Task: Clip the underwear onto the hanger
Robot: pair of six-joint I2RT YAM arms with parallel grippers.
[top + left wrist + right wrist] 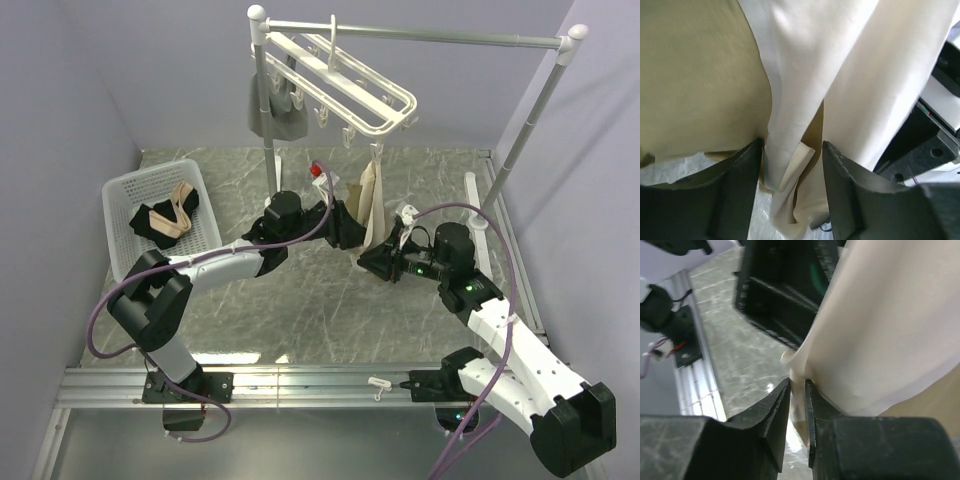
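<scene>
The tan underwear hangs down from a dangling clip of the white hanger, its lower end well above the table. My left gripper is open at its left side. In the left wrist view a hanging fold of the underwear and its pale label lie loose between the spread fingers of the left gripper. My right gripper is shut on the lower edge. In the right wrist view the right gripper pinches a thin pale strip of the underwear.
The hanger hangs on a silver rail stand, with a grey garment clipped at its left. A white basket at the left holds black and beige cloth pieces. A loose white clip lies on the near rail.
</scene>
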